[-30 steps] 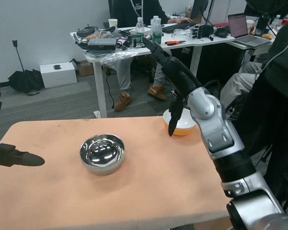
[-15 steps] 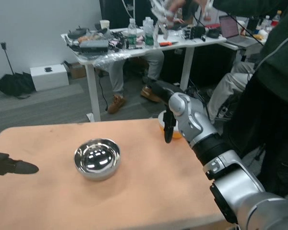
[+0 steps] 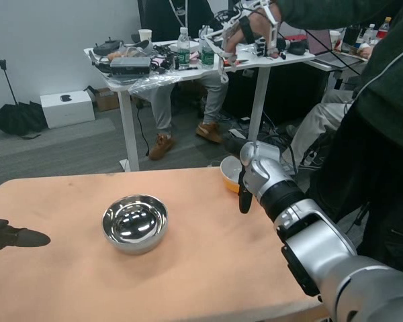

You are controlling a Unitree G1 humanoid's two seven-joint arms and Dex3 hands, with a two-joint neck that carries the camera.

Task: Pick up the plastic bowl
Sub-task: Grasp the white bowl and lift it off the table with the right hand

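Here, the orange bowl [image 3: 228, 176], right of the steel bowl [image 3: 135, 223], is being touched by the right hand [image 3: 242, 191]; its grip cannot be told.

Right arm: silver forearm extended forward from the lower right over the tabletop [image 3: 188, 268], wrist bent at its far right edge. Right hand [image 3: 238, 176]: black, largely hidden behind the wrist; one finger [image 3: 243, 199] is pointed down toward the tabletop; grasp undetermined. Left hand [image 3: 13, 236]: black, seen at the tabletop's left edge, fingertip pointed right, nothing held.
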